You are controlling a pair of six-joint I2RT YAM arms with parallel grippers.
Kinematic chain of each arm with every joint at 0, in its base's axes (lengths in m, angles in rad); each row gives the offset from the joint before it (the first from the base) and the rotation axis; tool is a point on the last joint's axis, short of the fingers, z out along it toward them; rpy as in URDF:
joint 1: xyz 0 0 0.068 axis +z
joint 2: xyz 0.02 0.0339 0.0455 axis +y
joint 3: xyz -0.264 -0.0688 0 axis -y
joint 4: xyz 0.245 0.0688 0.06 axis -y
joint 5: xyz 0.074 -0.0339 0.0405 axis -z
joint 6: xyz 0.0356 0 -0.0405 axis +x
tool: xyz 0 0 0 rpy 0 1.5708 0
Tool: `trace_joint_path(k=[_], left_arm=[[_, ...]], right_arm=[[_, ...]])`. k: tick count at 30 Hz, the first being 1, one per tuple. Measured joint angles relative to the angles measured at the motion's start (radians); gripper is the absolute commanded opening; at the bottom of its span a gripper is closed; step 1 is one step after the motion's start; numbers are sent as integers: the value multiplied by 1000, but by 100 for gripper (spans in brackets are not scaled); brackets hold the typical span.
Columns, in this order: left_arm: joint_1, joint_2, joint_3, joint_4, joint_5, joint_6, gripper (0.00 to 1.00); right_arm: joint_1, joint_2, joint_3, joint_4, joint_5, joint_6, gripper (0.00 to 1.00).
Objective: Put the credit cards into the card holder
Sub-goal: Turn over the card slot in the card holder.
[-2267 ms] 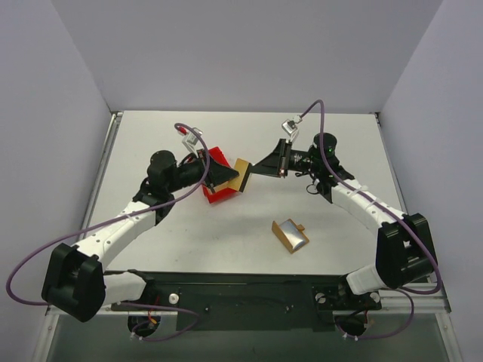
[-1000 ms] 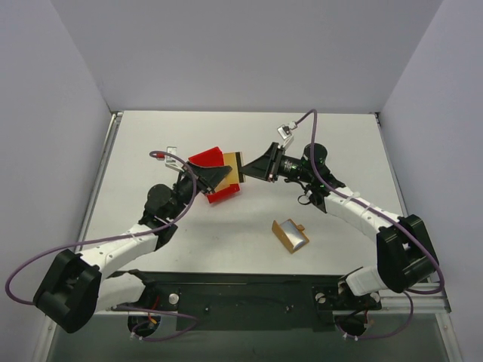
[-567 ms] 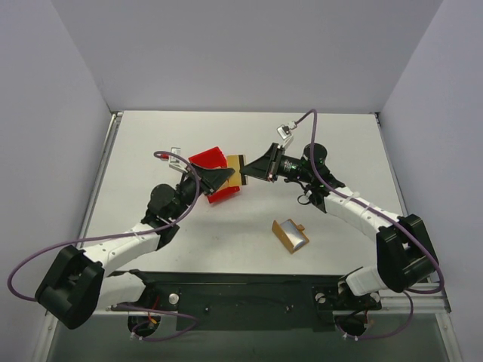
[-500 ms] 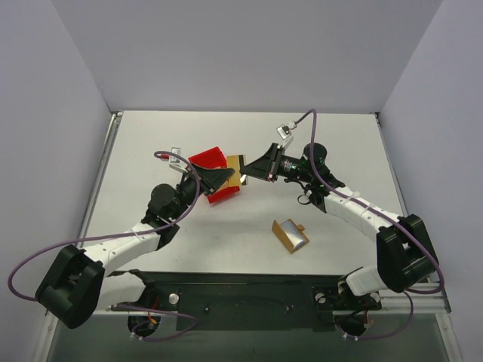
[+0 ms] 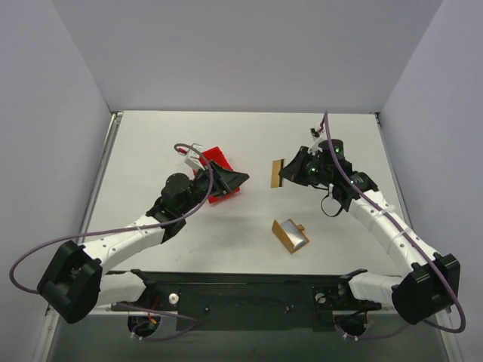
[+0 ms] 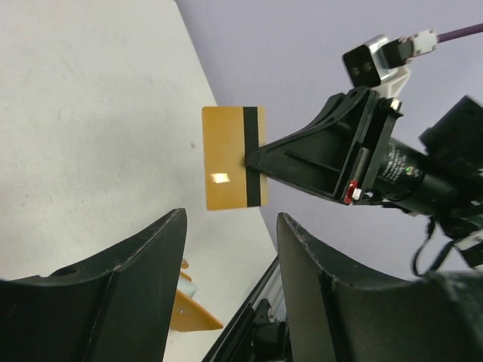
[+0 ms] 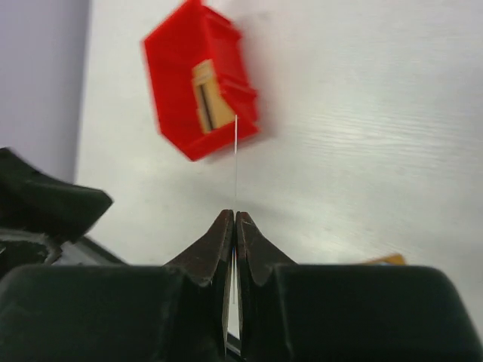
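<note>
- The credit card (image 6: 226, 158) is a thin, flat, glossy golden rectangle with a black stripe along one long side.
- The card holder (image 5: 290, 234) is a small orange-tan folded wallet with a pale inner panel, lying open on the matte white table (image 5: 151, 143), nearer the arm bases than the card and well apart from it.
- A red bin (image 7: 198, 87) of hard plastic sits left of the card, with further cards (image 7: 211, 104) lying in it.
- The left gripper (image 6: 231, 219) is beside the bin, its fingers spread apart with nothing between them.
- The right gripper (image 7: 235, 219) has its jaws pressed together on the credit card's striped side, holding it in the air above the table, clear of the bin.
</note>
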Motion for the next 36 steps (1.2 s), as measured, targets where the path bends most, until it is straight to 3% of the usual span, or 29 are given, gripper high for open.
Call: trace_joint_path(k=[5,14,21,36], left_arm=[[-86,116,146,-190,-3,67,61],[-214,335,192,-351,-3,98,61],[-253,392,216,-383,-3,98,62],[-301,430,237,-396,-7,85,63]], right_arm=[[-28,-23,65,-299,193,-115,0],[39,21,89,-612,261,-274,0],[138,30,26,-630,257,-298,0],[144,-23,-156,-545,163,-257,0]])
